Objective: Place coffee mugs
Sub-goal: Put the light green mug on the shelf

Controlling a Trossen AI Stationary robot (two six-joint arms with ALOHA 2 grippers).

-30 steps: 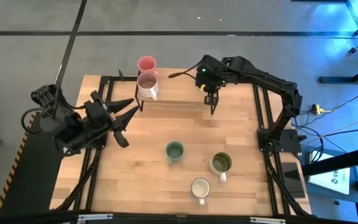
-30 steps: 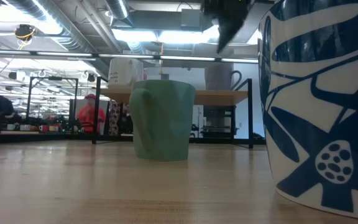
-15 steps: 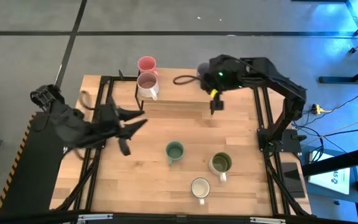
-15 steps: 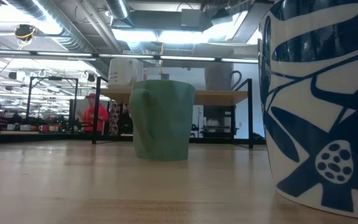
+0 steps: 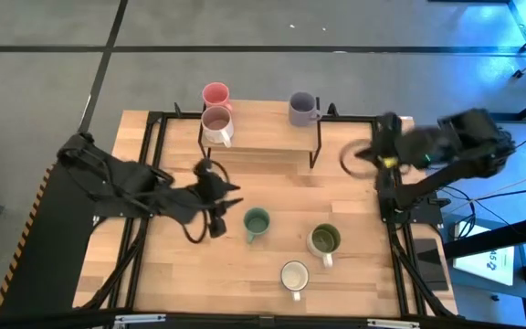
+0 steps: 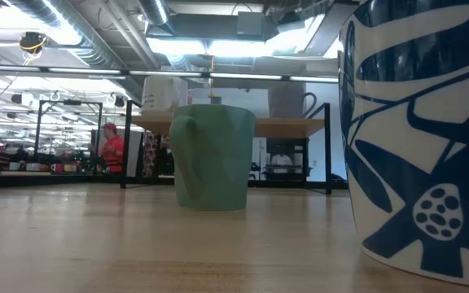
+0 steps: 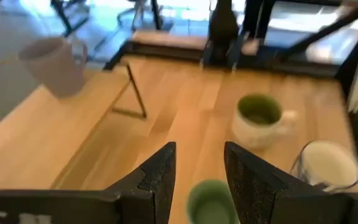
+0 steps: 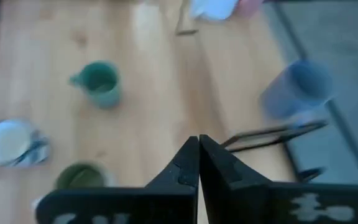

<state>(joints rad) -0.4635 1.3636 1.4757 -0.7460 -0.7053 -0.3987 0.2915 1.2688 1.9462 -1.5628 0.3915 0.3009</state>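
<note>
The left claw (image 5: 215, 212) is open, with the teal-green mug (image 5: 257, 222) just in front on the tabletop (image 5: 272, 174). It looks hard and breakable; grab its rim. The right claw (image 8: 198, 163) is closed, empty.

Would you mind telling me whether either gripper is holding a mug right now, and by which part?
Neither holds anything. The left gripper is open just short of the teal mug; the right gripper is shut on nothing near the table's right edge.

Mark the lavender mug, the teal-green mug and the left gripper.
lavender mug (image 5: 301, 109): high view, on its rim opening.
teal-green mug (image 5: 257, 221): high view, on its inside.
left gripper (image 7: 199, 163): left wrist view, midway between its fingertips.
</note>
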